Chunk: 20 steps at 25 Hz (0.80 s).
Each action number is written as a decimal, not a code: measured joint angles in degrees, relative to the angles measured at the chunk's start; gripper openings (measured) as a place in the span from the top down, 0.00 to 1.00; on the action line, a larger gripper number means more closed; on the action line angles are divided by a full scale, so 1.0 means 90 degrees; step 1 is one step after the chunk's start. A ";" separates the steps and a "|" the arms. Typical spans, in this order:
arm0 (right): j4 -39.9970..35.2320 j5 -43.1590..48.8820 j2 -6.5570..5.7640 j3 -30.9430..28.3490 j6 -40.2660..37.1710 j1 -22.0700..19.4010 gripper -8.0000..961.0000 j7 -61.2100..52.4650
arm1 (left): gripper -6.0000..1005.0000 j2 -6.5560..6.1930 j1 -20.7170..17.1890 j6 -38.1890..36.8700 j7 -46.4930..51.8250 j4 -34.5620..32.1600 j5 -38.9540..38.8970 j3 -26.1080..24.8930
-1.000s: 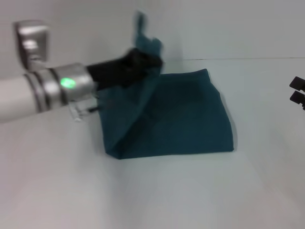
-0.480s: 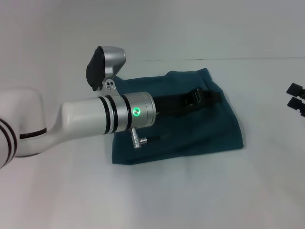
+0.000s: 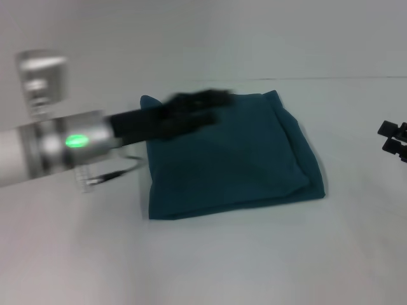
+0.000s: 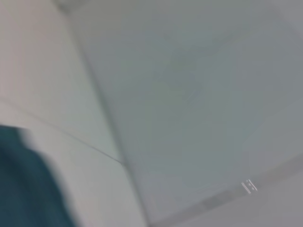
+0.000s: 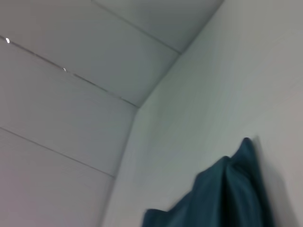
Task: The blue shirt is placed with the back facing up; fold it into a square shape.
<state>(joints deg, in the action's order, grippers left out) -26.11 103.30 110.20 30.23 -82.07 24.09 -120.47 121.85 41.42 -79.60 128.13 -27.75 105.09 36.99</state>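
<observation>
- The shirt (image 3: 232, 155) lies on the white table (image 3: 210, 260) as a folded, roughly square dark teal pad, in the middle of the head view and a little toward the far side.
- Its near edge runs nearly straight across; the right edge shows stacked layers that step out slightly, one under the other.
- The far right corner comes to a small point, and the far left corner is rounded and a bit raised.
- No lettering shows on the upper face.
- The left gripper (image 3: 213, 105) reaches in from the left, over the shirt's far left part, well above the fabric.
- Its fingers are smeared into a dark shape, so one cannot tell whether they are spread or closed, or whether they hold any cloth.
- The left arm (image 3: 57, 143) stretches from the left edge of the head view, with a green light glowing on its silver wrist section.
- The right gripper (image 3: 395, 138) sits at the right edge, well apart from the shirt, above the bare table; its two dark fingertips are seen with a thin gap between them, holding nothing.
- The left wrist view catches only a blurred teal patch of the shirt (image 4: 28, 184) beside the pale surface.
- The right wrist view shows a peaked corner of the shirt (image 5: 227, 194) against the white surface.
</observation>
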 joint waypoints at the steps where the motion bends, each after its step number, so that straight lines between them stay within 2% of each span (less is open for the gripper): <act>1: -0.0002 0.0140 -0.0025 0.0004 0.0029 0.0067 0.29 -0.0037 | 0.45 -0.0108 -0.0218 0.0001 0.0267 -0.0100 0.0000 0.0008; 4: -0.0021 0.0715 -0.0120 0.0010 0.0192 0.0338 0.29 -0.0274 | 0.32 -0.0459 -0.0736 -0.0173 0.0670 -0.0230 0.0112 0.0026; 7: -0.0034 0.1184 -0.0182 0.0010 0.0263 0.0652 0.29 -0.0493 | 0.22 -0.0621 -0.1103 -0.0551 0.0773 -0.0502 0.0522 -0.0031; 9: -0.0035 0.1277 -0.0178 0.0009 0.0265 0.0804 0.29 -0.0551 | 0.16 -0.0615 -0.1319 -0.0722 0.0782 -0.0724 0.0780 -0.0150; 15: -0.0034 0.1320 -0.0116 0.0043 0.0249 0.1032 0.29 -0.0655 | 0.14 -0.0530 -0.1617 -0.0739 0.0740 -0.0814 0.0846 -0.0414; 20: -0.0037 0.1328 -0.0115 0.0078 0.0263 0.1039 0.29 -0.0705 | 0.14 -0.0520 -0.1647 -0.0744 0.0740 -0.0819 0.0849 -0.0431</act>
<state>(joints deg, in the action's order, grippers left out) -26.44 115.25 109.16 30.93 -79.70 33.44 -126.81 117.16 26.60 -86.29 134.79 -35.12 112.73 33.11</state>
